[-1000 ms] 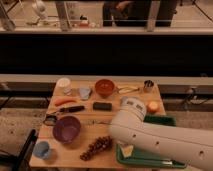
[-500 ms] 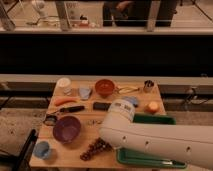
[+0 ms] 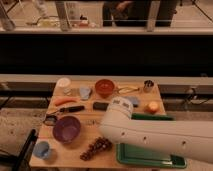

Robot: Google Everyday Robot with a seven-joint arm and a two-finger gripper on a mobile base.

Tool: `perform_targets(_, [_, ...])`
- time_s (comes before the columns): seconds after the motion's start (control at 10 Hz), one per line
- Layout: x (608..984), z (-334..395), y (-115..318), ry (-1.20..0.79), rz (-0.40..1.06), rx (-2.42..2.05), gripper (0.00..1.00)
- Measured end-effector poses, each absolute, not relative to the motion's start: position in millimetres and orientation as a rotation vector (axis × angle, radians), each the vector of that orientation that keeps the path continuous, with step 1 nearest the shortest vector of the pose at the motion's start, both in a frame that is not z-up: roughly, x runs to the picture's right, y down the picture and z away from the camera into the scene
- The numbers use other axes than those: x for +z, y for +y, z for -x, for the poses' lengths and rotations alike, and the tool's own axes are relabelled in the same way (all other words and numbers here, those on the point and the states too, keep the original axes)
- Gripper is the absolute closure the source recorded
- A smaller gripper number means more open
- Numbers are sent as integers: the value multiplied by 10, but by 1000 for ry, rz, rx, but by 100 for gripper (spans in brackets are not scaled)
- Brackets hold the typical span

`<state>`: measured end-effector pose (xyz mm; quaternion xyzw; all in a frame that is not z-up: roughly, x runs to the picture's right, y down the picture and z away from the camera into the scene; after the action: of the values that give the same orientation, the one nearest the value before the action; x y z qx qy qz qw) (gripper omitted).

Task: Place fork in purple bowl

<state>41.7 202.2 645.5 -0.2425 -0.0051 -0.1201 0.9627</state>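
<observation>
The white arm (image 3: 150,134) leaned across the surface (image 3: 70,156), presumably after the fork, which I couldn't spot. It hid the tool, so I couldn't tell its state. The purple bowl (image 3: 66,129) waited empty near the front-left corner.

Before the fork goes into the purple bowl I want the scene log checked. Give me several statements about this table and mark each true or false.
1. The purple bowl sits toward the front left of the table as pictured. True.
2. The orange-brown bowl is nearer the camera than the purple bowl. False: it stands farther back, near the table's far edge.
3. The green tray lies at the front right, partly covered by the arm. True.
4. The gripper hangs over the purple bowl. False: it is at the arm's end near the table's middle, well to the right of that bowl.
5. The light-blue cup stands inside the purple bowl. False: it stands apart, at the front left corner.
</observation>
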Motion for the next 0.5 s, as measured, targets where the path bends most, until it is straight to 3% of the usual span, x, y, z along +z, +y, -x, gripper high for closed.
perform_targets(0.1, [6456, -369, 1986, -9, 490, -245, 92])
perform_targets(0.5, [6785, -254, 1906, -21, 474, -229, 53])
